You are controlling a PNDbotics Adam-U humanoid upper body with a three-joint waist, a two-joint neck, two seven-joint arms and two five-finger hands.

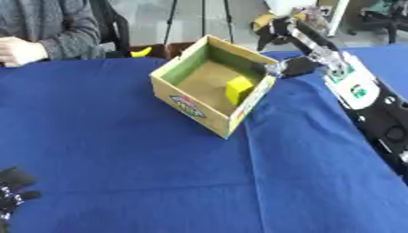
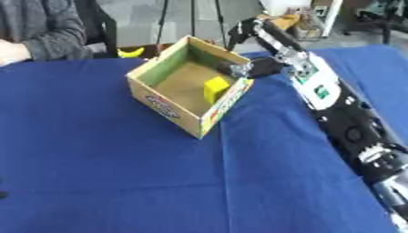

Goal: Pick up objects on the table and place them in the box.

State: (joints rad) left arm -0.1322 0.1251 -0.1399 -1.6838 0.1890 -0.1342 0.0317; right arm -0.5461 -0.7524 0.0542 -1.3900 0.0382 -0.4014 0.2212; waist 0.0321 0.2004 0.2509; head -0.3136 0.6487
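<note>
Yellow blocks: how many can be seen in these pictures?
1. The yellow block stands inside the open cardboard box, against its right wall. The near wall may hide others.

Head stereo pair, looking down, both views sharing box (image 1: 213, 86) on table (image 1: 119, 150)

The left hand (image 1: 12, 191) is cut off at the lower-left edge; the right hand's (image 2: 243, 69) fingers blur against the box (image 2: 171, 109) rim.

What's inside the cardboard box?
Inside the box sits one yellow block, near the right wall. The brown floor around it looks bare. The near walls hide the floor strip just behind them.
</note>
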